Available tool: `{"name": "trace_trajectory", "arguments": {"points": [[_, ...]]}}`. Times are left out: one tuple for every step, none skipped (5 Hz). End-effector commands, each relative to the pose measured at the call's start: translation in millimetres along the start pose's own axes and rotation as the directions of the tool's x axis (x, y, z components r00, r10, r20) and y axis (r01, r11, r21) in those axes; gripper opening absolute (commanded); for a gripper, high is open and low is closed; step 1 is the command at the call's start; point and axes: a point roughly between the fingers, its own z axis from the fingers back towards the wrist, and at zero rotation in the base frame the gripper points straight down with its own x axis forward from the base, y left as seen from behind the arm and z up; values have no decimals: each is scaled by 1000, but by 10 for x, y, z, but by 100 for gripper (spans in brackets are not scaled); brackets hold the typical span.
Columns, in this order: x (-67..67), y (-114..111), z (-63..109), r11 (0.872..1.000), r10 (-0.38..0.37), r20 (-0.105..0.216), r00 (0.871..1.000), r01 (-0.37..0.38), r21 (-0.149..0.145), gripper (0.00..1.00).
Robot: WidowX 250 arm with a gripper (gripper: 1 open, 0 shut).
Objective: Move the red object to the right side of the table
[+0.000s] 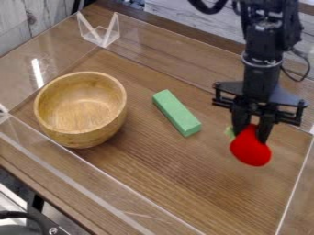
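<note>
1. the claw [255,131] points straight down, clamped on the red toy strawberry [252,148].
2. the strawberry hangs low over the right part of the table [147,174].
3. a green block [175,112] and wooden bowl [80,109] lie further left.

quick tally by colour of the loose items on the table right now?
Red: 1, the small red rounded toy, held in the claw at the right side
Green: 1, the green rectangular block
Tan wood: 1, the round wooden bowl
Total: 3
</note>
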Motion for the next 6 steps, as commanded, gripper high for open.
{"name": "trace_trajectory", "arguments": {"points": [[19,-8,46,999,-52,11,999,52,-2,0],[30,8,10,995,-95,-8,995,95,0,0],[43,16,-15,991,-137,-17,990,137,0,0],[0,130,-102,993,-114,-12,993,114,-3,0],[-58,238,-169,996,-84,2,996,84,-6,100],[-19,295,-285,999,-34,18,999,34,4,0]]}}
